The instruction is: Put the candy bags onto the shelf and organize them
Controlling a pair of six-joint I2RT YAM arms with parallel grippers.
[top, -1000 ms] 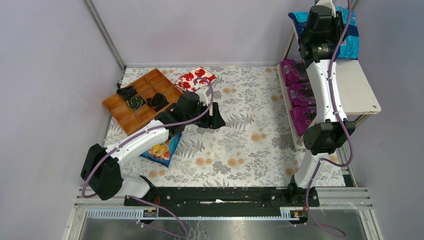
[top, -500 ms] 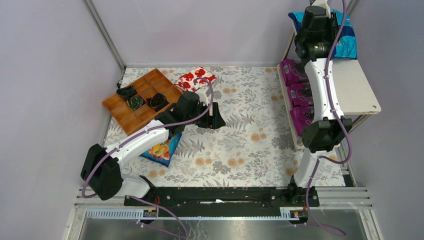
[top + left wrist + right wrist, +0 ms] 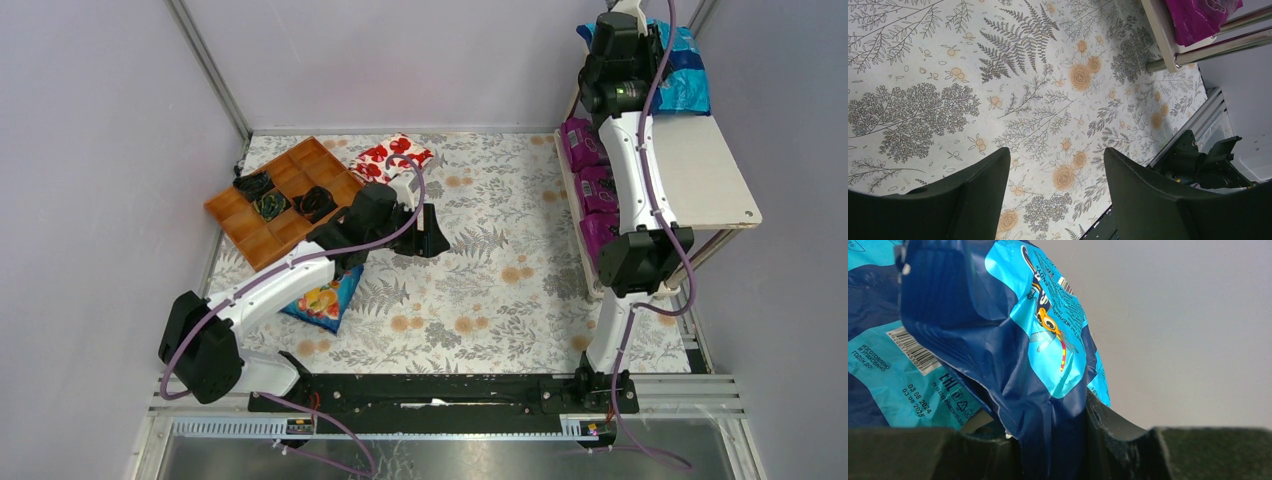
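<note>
Stayed at the far end of the tall, pale two-tier shelf (image 3: 715,185) with the right gripper (image 3: 1053,440) clamped on the glossy bright-blue candy bag (image 3: 688,90). Carried that bag slightly back and leftward along the top. Pulled the black elbow joint (image 3: 640,260) up and inward, covering more of the magenta-purple grape bags (image 3: 578,140).

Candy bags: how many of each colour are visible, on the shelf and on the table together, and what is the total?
magenta-purple candy bag: 3, all on the lower board of the shelf
blue candy bag: 3, one in the right gripper, one beside it, one on the table
red-and-white candy bag: 1, on the table
total: 7
</note>
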